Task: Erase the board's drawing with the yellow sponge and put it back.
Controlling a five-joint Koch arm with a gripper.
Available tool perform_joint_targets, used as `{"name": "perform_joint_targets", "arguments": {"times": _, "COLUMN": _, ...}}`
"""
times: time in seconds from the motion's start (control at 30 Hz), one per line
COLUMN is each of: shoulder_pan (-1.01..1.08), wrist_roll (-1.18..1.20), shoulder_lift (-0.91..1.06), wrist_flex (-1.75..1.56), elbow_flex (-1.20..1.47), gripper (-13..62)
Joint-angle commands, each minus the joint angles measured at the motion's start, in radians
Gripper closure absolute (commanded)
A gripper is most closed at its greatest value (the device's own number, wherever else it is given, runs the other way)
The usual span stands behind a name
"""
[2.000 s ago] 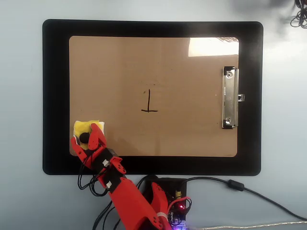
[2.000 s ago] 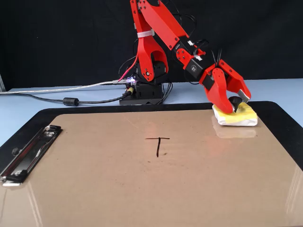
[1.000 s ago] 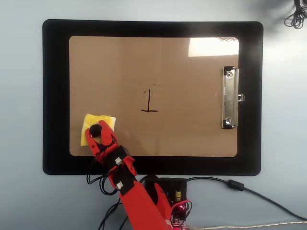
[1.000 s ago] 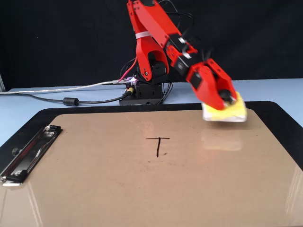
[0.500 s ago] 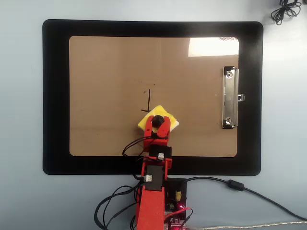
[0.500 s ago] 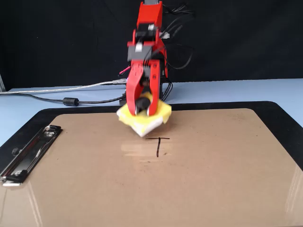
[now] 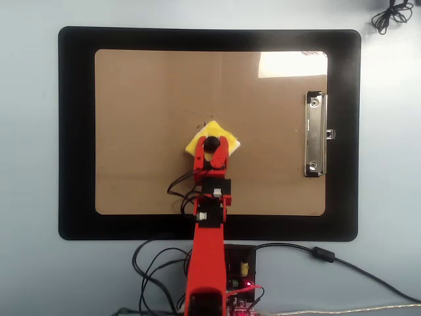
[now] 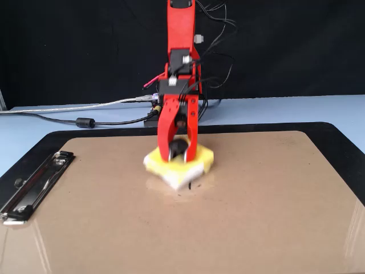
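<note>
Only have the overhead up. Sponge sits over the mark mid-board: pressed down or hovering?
Observer: In the fixed view the yellow sponge lies on the board with no gap showing under it, though it is blurred.
Operator: Any ink showing? I get just a speck.
Observer: A short dark stroke of the drawing pokes out at the sponge's near corner.
Operator: Grip?
Observer: The pincer comes down steeply, its jaws clamped either side of the black knob on top of the sponge.
</note>
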Motion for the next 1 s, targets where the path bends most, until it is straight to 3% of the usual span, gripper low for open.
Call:
{"name": "perform_joint_targets", "arguments": {"times": 0.0, "shoulder_pan": -0.002, "wrist_roll": -0.006, "shoulder_lift": -0.166, "wrist_flex": -0.179, "elbow_flex": -0.103, "gripper": 57.5}}
{"name": "perform_joint_targets", "arguments": {"times": 0.07, "shoulder_pan": 0.003, "wrist_roll": -0.006, "shoulder_lift": -0.29, "wrist_flex": -0.198, "elbow_flex": -0.215, "gripper": 57.6}}
{"name": "perform_joint_targets", "arguments": {"times": 0.17, "shoulder_pan": 0.005, "wrist_roll": -0.008, "shoulder_lift": -0.249, "wrist_flex": -0.199, "elbow_flex": -0.169, "gripper": 57.5}}
{"name": "perform_joint_targets", "arguments": {"times": 0.33, "shoulder_pan": -0.008, "wrist_roll": -0.012, "shoulder_lift": 0.156, "wrist_flex": -0.192, "elbow_flex": 0.256, "gripper": 57.5}}
{"name": "perform_joint_targets", "arguments": {"times": 0.47, "shoulder_pan": -0.044, "wrist_roll": -0.012, "shoulder_lift": 0.405, "wrist_flex": -0.13, "elbow_flex": 0.434, "gripper": 57.6}}
{"name": "perform_joint_targets", "arguments": {"times": 0.57, "shoulder_pan": -0.083, "wrist_roll": -0.017, "shoulder_lift": 0.302, "wrist_flex": -0.124, "elbow_flex": 0.38, "gripper": 57.6}}
{"name": "perform_joint_targets", "arguments": {"times": 0.77, "shoulder_pan": -0.081, "wrist_roll": -0.023, "shoulder_lift": -0.213, "wrist_flex": -0.127, "elbow_flex": -0.097, "gripper": 57.5}}
{"name": "perform_joint_targets", "arguments": {"times": 0.87, "shoulder_pan": -0.083, "wrist_roll": -0.025, "shoulder_lift": -0.198, "wrist_flex": -0.126, "elbow_flex": -0.075, "gripper": 57.6}}
{"name": "perform_joint_targets", "arguments": {"times": 0.97, "shoulder_pan": -0.091, "wrist_roll": -0.031, "shoulder_lift": 0.031, "wrist_flex": -0.121, "elbow_flex": 0.143, "gripper": 57.6}}
